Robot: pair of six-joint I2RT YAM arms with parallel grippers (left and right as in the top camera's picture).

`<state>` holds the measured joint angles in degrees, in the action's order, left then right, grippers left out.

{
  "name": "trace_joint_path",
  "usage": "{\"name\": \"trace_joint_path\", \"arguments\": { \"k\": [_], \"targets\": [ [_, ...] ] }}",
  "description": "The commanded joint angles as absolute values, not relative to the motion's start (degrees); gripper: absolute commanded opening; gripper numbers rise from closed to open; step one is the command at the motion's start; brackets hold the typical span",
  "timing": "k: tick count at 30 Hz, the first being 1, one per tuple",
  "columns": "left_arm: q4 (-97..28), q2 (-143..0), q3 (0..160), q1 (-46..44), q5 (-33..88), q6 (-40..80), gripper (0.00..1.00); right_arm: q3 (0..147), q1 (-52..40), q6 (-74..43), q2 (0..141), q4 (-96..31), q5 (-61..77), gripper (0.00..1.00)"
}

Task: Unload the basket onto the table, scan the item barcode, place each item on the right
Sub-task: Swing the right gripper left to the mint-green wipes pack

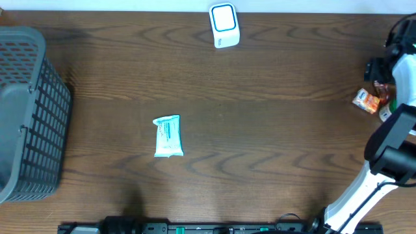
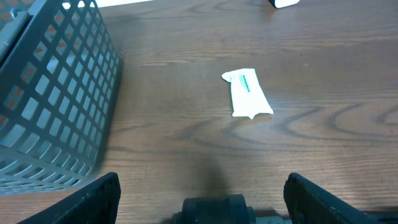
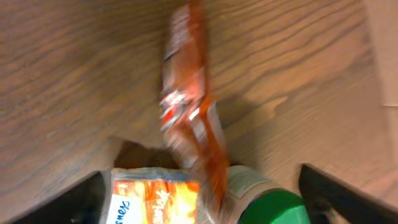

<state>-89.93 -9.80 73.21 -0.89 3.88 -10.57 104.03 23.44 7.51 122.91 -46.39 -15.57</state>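
Note:
A white barcode scanner [image 1: 224, 26] with a blue-rimmed window stands at the table's far edge. A white and teal packet [image 1: 168, 136] lies flat left of centre, also seen in the left wrist view [image 2: 247, 93], well ahead of my open left gripper [image 2: 208, 199], which holds nothing. At the far right, my right gripper [image 3: 208, 196] is open, its fingers [image 3: 84, 199] wide apart. A blurred orange packet [image 3: 189, 106] hangs loose between them, over a yellow-orange packet [image 3: 155, 199] and a green-lidded bottle [image 3: 273, 205]. Overhead, an orange packet [image 1: 367, 101] lies beside the right arm.
A grey mesh basket [image 1: 32, 110] occupies the left edge of the table, close to the left gripper's left side [image 2: 50, 93]. The right arm's white and black links [image 1: 390, 149] rise from the front right corner.

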Motion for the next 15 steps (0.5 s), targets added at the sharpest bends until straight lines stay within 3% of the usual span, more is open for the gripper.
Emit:
{"name": "trace_joint_path", "arguments": {
  "k": [1,5,11,15],
  "targets": [
    [-89.97,-9.69,73.34,-1.1,3.38,-11.11,0.84,106.13,23.03,4.71,117.49,-48.03,-1.8,0.99],
    [-89.97,-9.69,73.34,-1.1,3.38,-11.11,0.84,106.89,18.98,0.8,108.88,-49.6,17.1,0.99],
    [-89.97,-9.69,73.34,-1.1,3.38,-11.11,0.84,106.48,5.02,-0.43,104.53,-51.83,37.69,0.99],
    [-90.0,-9.69,73.34,-1.1,3.38,-11.11,0.84,104.81,-9.37,2.02,108.33,-55.27,37.1,0.99]
  ]
}}
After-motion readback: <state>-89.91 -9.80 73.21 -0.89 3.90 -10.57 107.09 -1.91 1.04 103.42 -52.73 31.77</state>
